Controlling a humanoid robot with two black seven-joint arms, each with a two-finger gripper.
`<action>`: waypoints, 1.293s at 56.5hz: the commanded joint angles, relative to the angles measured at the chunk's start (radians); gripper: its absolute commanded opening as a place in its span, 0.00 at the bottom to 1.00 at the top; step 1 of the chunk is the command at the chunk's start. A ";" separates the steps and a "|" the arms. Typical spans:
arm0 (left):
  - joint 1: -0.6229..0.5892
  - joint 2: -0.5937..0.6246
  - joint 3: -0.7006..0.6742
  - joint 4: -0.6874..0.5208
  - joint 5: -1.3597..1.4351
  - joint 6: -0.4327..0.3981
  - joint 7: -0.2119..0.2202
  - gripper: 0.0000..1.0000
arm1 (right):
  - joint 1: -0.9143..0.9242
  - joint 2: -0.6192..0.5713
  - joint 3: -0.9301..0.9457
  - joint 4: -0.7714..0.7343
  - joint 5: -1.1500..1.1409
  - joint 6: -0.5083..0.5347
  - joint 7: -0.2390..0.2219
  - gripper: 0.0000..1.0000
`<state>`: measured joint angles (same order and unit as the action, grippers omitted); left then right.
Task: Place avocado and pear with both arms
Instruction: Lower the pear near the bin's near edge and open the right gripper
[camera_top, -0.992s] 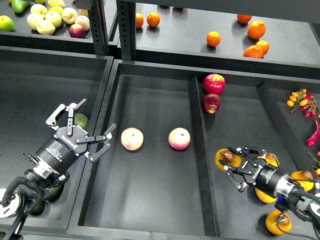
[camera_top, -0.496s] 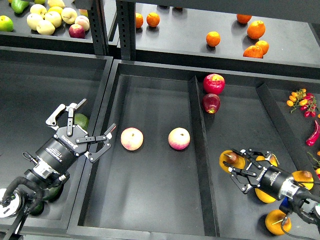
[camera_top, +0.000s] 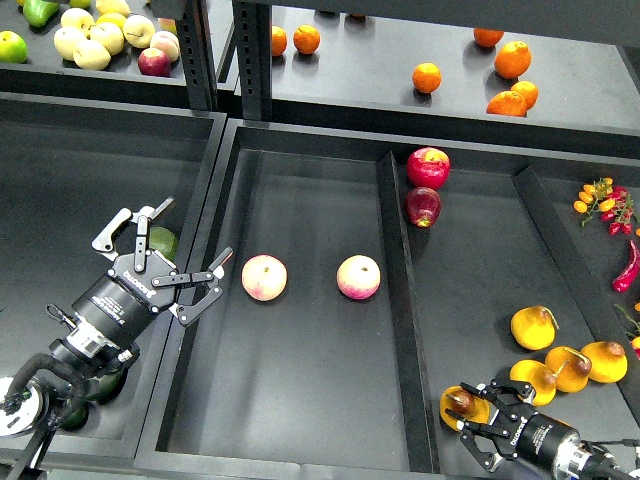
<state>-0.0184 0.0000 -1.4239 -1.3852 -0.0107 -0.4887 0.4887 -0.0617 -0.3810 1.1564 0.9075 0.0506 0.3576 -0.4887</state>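
A dark green avocado (camera_top: 163, 241) lies in the left bin, partly hidden behind my left gripper (camera_top: 195, 232). That gripper is open and hovers with its palm to the near left of the avocado, its fingers reaching toward the bin's right wall. My right gripper (camera_top: 472, 424) is at the bottom edge of the right bin, its fingers closed around an orange-yellow pear (camera_top: 458, 405) with a brown patch at its stem. Several more pears (camera_top: 533, 327) lie loose in the same bin, to the right.
Two pink-and-yellow round fruits (camera_top: 264, 277) (camera_top: 358, 277) lie in the middle bin (camera_top: 300, 400). Two red apples (camera_top: 428, 167) sit at the far end of the right bin. Oranges (camera_top: 512, 60) and apples (camera_top: 100, 38) fill the back shelf. Red chillies (camera_top: 628, 265) lie at far right.
My right gripper has drawn back toward the bottom edge, carrying the pear with it and uncovering the other pears. The left arm has not moved.
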 joint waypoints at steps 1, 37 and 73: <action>0.000 0.000 0.002 0.000 0.000 0.000 0.000 0.99 | 0.000 0.002 0.000 -0.013 -0.026 0.006 0.000 0.29; 0.002 0.000 0.013 0.000 0.000 0.000 0.000 0.99 | 0.002 -0.002 0.014 -0.045 -0.049 0.004 0.000 0.61; 0.003 0.000 0.013 0.000 0.000 0.000 0.000 0.99 | 0.057 0.020 0.138 0.195 0.202 -0.069 0.000 0.90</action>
<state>-0.0157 0.0000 -1.4112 -1.3852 -0.0107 -0.4887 0.4887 -0.0467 -0.3869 1.2433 1.0517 0.1591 0.3168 -0.4887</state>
